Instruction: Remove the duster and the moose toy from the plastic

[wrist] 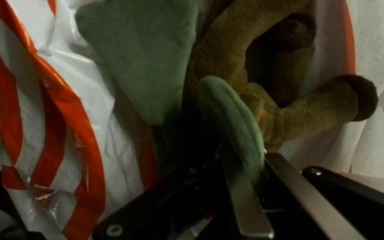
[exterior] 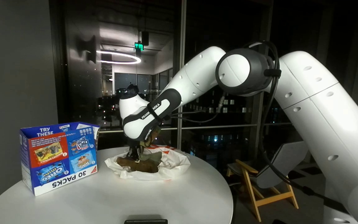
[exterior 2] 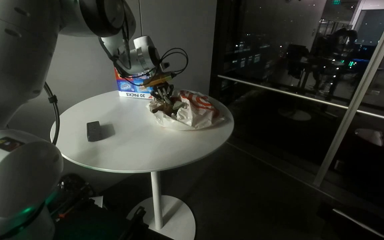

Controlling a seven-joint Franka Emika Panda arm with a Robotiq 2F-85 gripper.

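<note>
Grasping with the pincer point(wrist: 245, 156) one green antler point(wrist: 230, 120) of the moose toy point(wrist: 217, 63), lying within the plastic bag point(exterior: 176, 164); seemingly at the first removal. Next, lift gently clear above the bag, then seek the duster, not discernible.

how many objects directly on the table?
3 visible: snack box; plastic bag beside it, under the moose toy; dark block apart from both. More could hide behind the snack box.

A: Free lane?
B: Worktop point(exterior 2: 135, 145) between dark block point(exterior 2: 93, 131) and plastic bag point(exterior 2: 198, 115), out to the edge opposite the wall point(exterior 2: 188, 40).
A: Blockers?
B: Snack box point(exterior: 62, 158) near wall-side edge; bag near edge by window point(exterior 2: 268, 60).
</note>
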